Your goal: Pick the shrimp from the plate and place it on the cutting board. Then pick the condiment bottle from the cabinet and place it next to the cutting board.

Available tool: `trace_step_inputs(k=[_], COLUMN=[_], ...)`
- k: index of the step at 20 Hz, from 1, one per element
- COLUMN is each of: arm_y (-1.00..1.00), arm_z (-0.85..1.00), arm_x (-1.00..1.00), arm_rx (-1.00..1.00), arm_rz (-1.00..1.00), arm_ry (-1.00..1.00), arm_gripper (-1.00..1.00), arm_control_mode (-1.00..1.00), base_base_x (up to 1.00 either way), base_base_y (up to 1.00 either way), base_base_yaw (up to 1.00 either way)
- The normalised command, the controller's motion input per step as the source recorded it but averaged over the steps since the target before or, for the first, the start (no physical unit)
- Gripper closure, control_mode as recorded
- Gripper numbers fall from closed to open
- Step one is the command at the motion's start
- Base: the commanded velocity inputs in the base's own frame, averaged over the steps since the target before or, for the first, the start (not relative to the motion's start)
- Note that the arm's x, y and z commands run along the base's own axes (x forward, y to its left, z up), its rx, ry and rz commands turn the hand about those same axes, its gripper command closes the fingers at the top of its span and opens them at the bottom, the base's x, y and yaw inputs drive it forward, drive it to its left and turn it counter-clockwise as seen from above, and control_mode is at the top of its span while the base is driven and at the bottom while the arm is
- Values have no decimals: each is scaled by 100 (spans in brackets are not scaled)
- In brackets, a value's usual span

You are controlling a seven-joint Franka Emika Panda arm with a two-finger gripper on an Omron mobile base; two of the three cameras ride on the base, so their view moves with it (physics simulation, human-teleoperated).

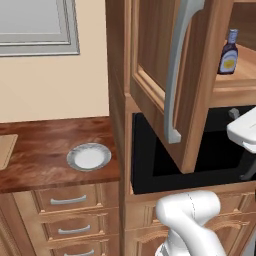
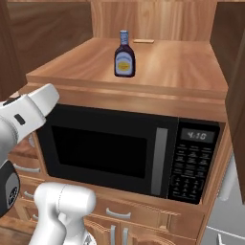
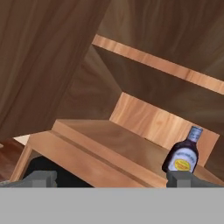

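The condiment bottle point(image 2: 124, 55), dark with a blue-grey cap and yellow label, stands upright on the light shelf point(image 2: 172, 67) of the open cabinet point(image 1: 150, 60). In the hand view my gripper point(image 3: 109, 178) is open and empty. It is still short of the shelf's front edge, and the bottle point(image 3: 183, 155) appears above my right fingertip point(image 3: 179, 177). The plate point(image 1: 89, 156) lies on the counter at the left, its white centre bare. A corner of the cutting board point(image 1: 6, 150) shows at the far left edge. The shrimp is out of view.
The cabinet door point(image 1: 165, 95) with its long silver handle point(image 1: 176, 80) hangs open to the left of my arm point(image 1: 245, 130). A black microwave point(image 2: 124, 153) sits right under the shelf. Drawers point(image 1: 67, 200) run below the counter point(image 1: 50, 140).
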Motion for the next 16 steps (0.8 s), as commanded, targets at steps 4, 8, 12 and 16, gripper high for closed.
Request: trace_step_inputs(k=[4, 8, 12, 16], arm_y=[0, -29, -47, -39], arm_z=[0, 0, 1, 3], arm_x=[0, 0, 0, 0], arm_rx=[0, 0, 3, 12], arm_rz=[0, 0, 0, 0], arm_ry=[0, -2, -8, -14], arm_gripper=[-100, -100, -100, -100], arm_control_mode=[-100, -100, -100, -100], base_base_x=[0, 0, 0, 0], base_base_y=[0, 0, 0, 0], base_base_yaw=[0, 0, 0, 0])
